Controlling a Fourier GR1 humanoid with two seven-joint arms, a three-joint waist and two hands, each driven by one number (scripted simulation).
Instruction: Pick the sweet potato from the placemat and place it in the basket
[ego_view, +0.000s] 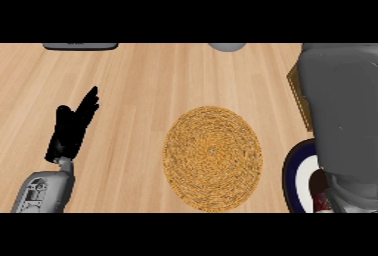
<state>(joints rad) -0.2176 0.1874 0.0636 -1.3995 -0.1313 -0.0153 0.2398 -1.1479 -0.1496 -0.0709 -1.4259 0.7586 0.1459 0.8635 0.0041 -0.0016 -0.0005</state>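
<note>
A round woven straw-coloured placemat (212, 157) lies flat in the middle of the counter, and nothing shows on it. At the right edge a brown basket-like rim (298, 95) peeks out from behind my right forearm (343, 120). That forearm is large and close to the view and covers most of the right side; its hand does not show. No sweet potato is clearly visible. A small reddish patch (322, 200) shows beside the forearm at the lower right, and I cannot tell what it is. My left hand (72, 130) rests open at the left, fingers up.
A round plate with a dark blue rim and white ring (294, 175) sits at the lower right, half hidden by the right forearm. A dark flat object (80, 46) and a grey rounded object (227, 46) lie along the far edge. Bare wooden counter lies between the left hand and the placemat.
</note>
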